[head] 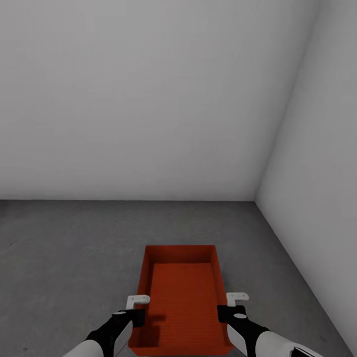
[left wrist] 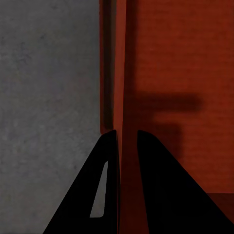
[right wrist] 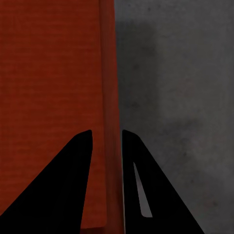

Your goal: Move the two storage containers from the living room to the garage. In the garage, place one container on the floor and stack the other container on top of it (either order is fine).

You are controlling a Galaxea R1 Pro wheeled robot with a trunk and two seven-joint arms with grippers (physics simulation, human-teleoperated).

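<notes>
**Status: container held at both long walls, garage corner**

The garage [head: 148, 99] presents two plain grey-white walls meeting in a corner at the right of the head view. The floor [head: 64, 258] is dark grey, matte and slightly mottled.

One storage container [head: 179, 297], red-orange with an open top and a ribbed inner base, lies directly ahead of the robot, its long axis pointing toward the far wall. Whether it rests on the floor or hangs just above it cannot be determined.

The left hand [head: 134, 311] straddles the container's left long wall near the robot's end. In the left wrist view, its fingers [left wrist: 100, 195] stand one on each side of the thin wall [left wrist: 119, 73], clamped against it.

The right hand [head: 230, 310] straddles the opposite long wall at the matching position. In the right wrist view, its fingers [right wrist: 146, 190] likewise bracket the wall [right wrist: 109, 73], one inside, one outside, gripping it.
</notes>
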